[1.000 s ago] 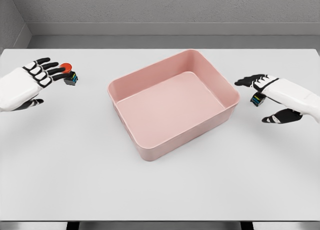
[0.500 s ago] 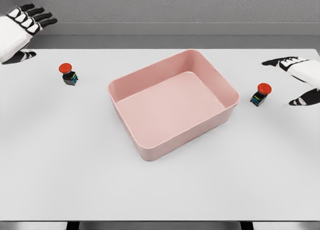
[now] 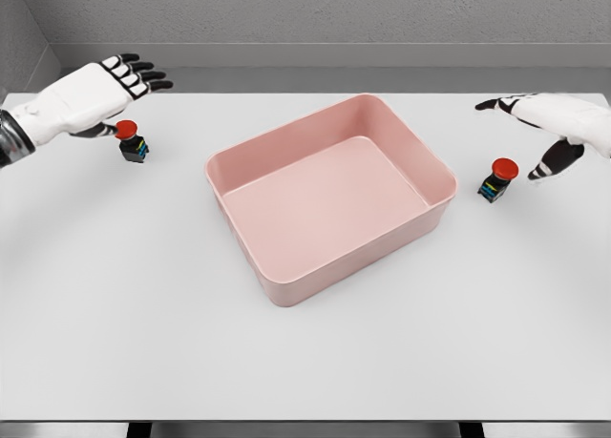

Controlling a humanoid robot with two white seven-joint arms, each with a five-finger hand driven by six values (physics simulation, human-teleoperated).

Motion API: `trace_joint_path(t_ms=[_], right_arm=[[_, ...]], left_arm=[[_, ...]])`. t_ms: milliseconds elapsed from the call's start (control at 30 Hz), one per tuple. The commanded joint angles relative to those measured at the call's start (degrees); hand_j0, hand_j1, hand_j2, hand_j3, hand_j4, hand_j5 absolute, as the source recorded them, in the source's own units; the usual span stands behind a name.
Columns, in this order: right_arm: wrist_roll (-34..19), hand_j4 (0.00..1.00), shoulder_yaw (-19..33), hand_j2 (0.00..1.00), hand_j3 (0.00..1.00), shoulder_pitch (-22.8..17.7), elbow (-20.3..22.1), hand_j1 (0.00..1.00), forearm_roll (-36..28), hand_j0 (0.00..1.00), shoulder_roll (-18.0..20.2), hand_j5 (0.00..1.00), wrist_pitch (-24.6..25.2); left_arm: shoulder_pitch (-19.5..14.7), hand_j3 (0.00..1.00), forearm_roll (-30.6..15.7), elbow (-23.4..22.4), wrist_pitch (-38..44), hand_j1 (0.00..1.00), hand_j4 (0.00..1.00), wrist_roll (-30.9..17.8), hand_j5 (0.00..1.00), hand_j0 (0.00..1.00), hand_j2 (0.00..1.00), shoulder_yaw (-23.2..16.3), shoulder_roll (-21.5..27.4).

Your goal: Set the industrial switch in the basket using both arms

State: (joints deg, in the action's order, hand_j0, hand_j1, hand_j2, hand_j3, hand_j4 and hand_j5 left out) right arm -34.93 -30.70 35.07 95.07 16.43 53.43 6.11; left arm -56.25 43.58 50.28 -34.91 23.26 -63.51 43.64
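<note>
Two industrial switches stand on the white table, each a small black block with a red mushroom button. One switch (image 3: pixel 131 142) is at the left, the other switch (image 3: pixel 496 181) at the right of the pink basket (image 3: pixel 286 285). My left hand (image 3: pixel 105 90) hovers above and just behind the left switch, fingers spread, holding nothing. My right hand (image 3: pixel 549 123) hangs above and right of the right switch, fingers extended, thumb pointing down, also holding nothing. The basket holds nothing.
The white table (image 3: pixel 124 314) spreads wide in front of the basket. A grey wall runs behind its far edge.
Both hands lifted away from the switches a second ago, then came back inward. The left hand now sits over the left switch, the right hand nearer the right switch. Switches unmoved.
</note>
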Motion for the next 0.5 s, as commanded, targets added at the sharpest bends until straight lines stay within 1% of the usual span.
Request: trace_joint_path(t_ms=[0, 133, 233, 267, 300, 400, 467], right_arm=[[-0.1, 1.00, -3.8, 1.00, 1.00, 0.1, -3.0, 1.00, 0.7, 1.00, -2.0, 1.00, 1.1], [-0.1, 1.00, -4.0, 1.00, 1.00, 0.3, -3.0, 1.00, 0.8, 1.00, -2.1, 1.00, 0.9], [-0.1, 1.00, -4.3, 1.00, 1.00, 0.2, -3.2, 1.00, 0.8, 1.00, -2.7, 1.00, 1.0], [-0.1, 1.00, -4.6, 1.00, 1.00, 0.2, -3.3, 1.00, 0.7, 1.00, -2.7, 1.00, 1.1], [-0.1, 1.00, -4.7, 1.00, 1.00, 0.2, -3.4, 1.00, 0.7, 1.00, -2.7, 1.00, 1.1], [-0.1, 1.00, -4.8, 1.00, 1.00, 0.2, -3.5, 1.00, 0.7, 1.00, -2.7, 1.00, 1.1], [-0.1, 1.00, -5.0, 1.00, 1.00, 0.2, -4.0, 1.00, 0.8, 1.00, -2.7, 1.00, 1.1]], left_arm=[[-0.2, 1.00, -0.2, -0.9, -0.1, 1.00, 1.00, 0.0, 1.00, 1.00, 1.00, -3.8, -0.6], [-3.1, 1.00, -0.3, -0.9, -0.1, 1.00, 1.00, 0.0, 1.00, 1.00, 1.00, -9.7, -0.7], [-3.3, 1.00, -0.3, -0.9, -0.1, 1.00, 1.00, 0.0, 1.00, 1.00, 1.00, -10.2, -0.7], [-3.4, 1.00, -0.3, -0.9, -0.1, 1.00, 1.00, 0.0, 1.00, 1.00, 1.00, -11.3, -0.7], [-4.7, 1.00, -0.3, -0.9, -0.1, 1.00, 1.00, 0.1, 1.00, 1.00, 1.00, -13.7, -1.0], [-4.7, 1.00, -0.4, -1.7, -0.1, 1.00, 1.00, 0.4, 1.00, 1.00, 1.00, -14.1, -1.0], [-4.8, 1.00, -0.7, -4.1, -0.1, 1.00, 1.00, 0.6, 1.00, 1.00, 1.00, -14.2, -1.7]])
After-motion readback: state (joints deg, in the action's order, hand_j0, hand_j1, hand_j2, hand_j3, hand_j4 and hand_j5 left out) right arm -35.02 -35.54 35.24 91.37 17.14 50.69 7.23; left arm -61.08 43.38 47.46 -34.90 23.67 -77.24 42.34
